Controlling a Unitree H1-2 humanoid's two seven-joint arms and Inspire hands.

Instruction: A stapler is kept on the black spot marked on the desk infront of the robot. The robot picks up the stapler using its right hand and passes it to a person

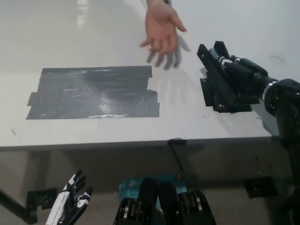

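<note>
**Head view: stapler held above its marked spot, a person's hand extended over the desk**

Head view, looking steeply down on a white desk [234, 18]. The black right hand [236, 77] entered from the picture's right and was closed around the stapler [211, 63], a dark, elongated body that projected from the hand toward the upper left. Stapler and hand were both black and overlapped the dark mark beneath them, so the exact outline of the stapler was hard to separate; it appeared to be tilted and lifted off the surface rather than lying flat. Below and partly behind the hand lay the black spot [225, 101], a roughly square patch of dark tape near the desk's right front.

A person's hand [161, 26] reached in from the top edge, palm up and fingers spread, just to the upper left of the stapler's free end but apart from it. Its shadow fell on the desk between the two.

A large rectangle of grey tape [93, 91] occupied the left half of the desk, well apart from the black spot, with a glossy sheen across its middle.

The white left hand [70, 201] rested at the lower left, below the desk's front edge, holding nothing, its fingers apart.
</note>
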